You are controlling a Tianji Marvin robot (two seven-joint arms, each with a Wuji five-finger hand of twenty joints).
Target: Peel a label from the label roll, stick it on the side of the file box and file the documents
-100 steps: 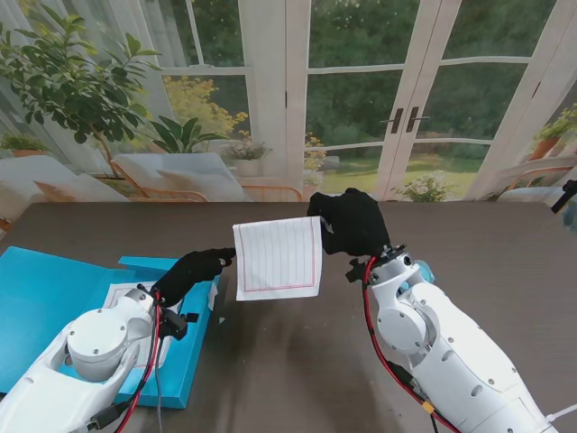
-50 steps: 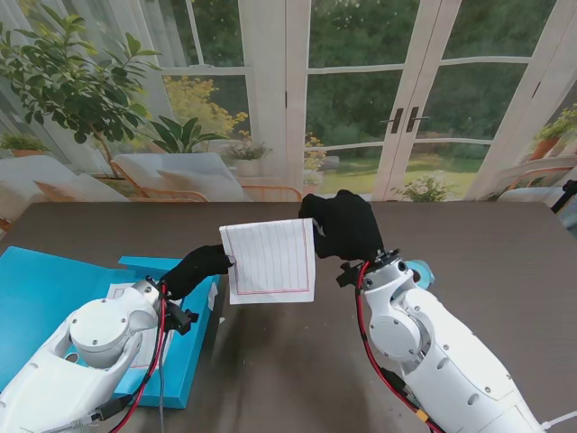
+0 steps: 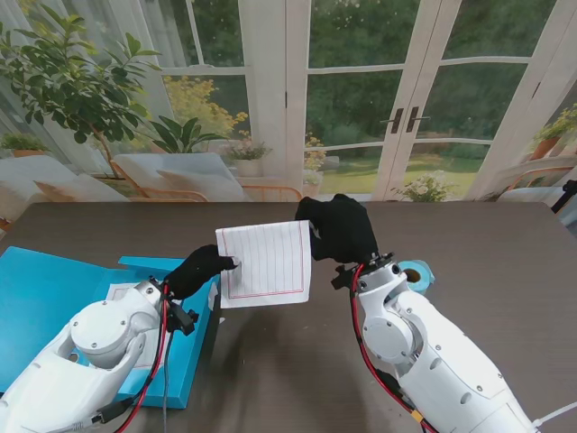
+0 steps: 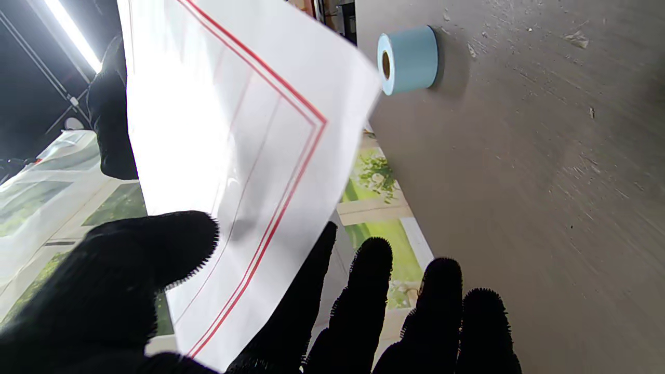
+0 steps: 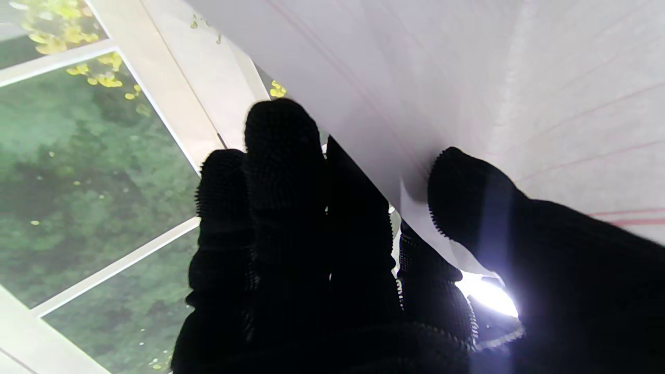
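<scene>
1. The right hand (image 3: 338, 228) pinches the document (image 3: 265, 264) at its far right corner, thumb against fingers.
2. The left hand (image 3: 202, 269) is closing on the sheet's left edge; the sheet hangs between both hands, off the desk (image 3: 505, 244).
3. The label roll (image 3: 416, 272) lies on the desk just right of the right wrist.
4. The blue file box (image 3: 54, 298) lies open beneath the left forearm.

Backdrop: white-framed glazed doors (image 3: 401, 99), full height, pair of dark lever handles (image 3: 403, 119) at centre right. Beyond glass: green lawn, dense trees, yellow-leaved shrub (image 3: 191, 101). Left: leafy potted plant (image 3: 68, 77); pale lounge chairs (image 3: 180, 176) with cushions. Far right: terracotta pot (image 3: 548, 144) with greenery. Foreground: dark brown table top (image 3: 505, 253), matte, lightly scuffed. Light: soft, even daylight; bright strip lamp (image 4: 70, 34) seen from left wrist view.
</scene>
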